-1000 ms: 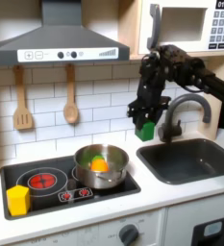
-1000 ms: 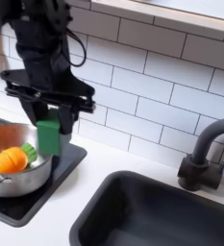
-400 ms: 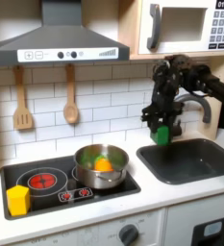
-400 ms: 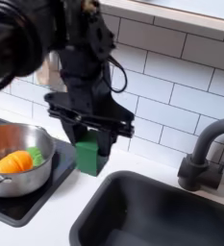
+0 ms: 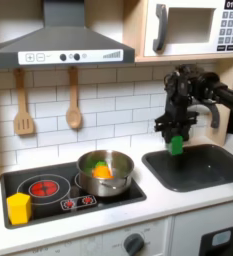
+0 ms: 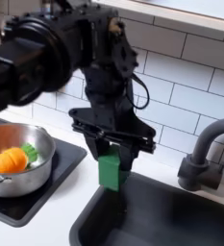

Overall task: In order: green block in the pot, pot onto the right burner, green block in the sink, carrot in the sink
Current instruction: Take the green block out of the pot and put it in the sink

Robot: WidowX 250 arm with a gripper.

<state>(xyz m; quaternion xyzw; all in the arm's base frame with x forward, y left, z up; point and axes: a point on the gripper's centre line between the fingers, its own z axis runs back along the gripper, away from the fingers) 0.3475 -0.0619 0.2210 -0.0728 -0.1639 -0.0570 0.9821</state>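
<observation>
My gripper (image 5: 175, 137) (image 6: 112, 159) is shut on the green block (image 5: 175, 146) (image 6: 111, 170), which hangs above the left part of the sink (image 5: 203, 168) (image 6: 171, 219) in both exterior views. The steel pot (image 5: 105, 172) (image 6: 12, 178) sits on the stove's right burner in the first exterior view. Inside it lies the orange carrot (image 5: 103, 171) (image 6: 12, 159) with a green top. The black arm reaches in from the first exterior view's right.
A yellow block (image 5: 19, 208) stands at the front left corner of the black stovetop (image 5: 48, 195). The red left burner (image 5: 43, 186) glows. A dark curved faucet (image 5: 202, 108) (image 6: 204, 154) rises behind the sink. Two wooden utensils (image 5: 73, 100) hang on the tiled wall.
The gripper carried the green block rightward from beside the pot to over the sink's left part and a little lower. The pot and carrot stayed put.
</observation>
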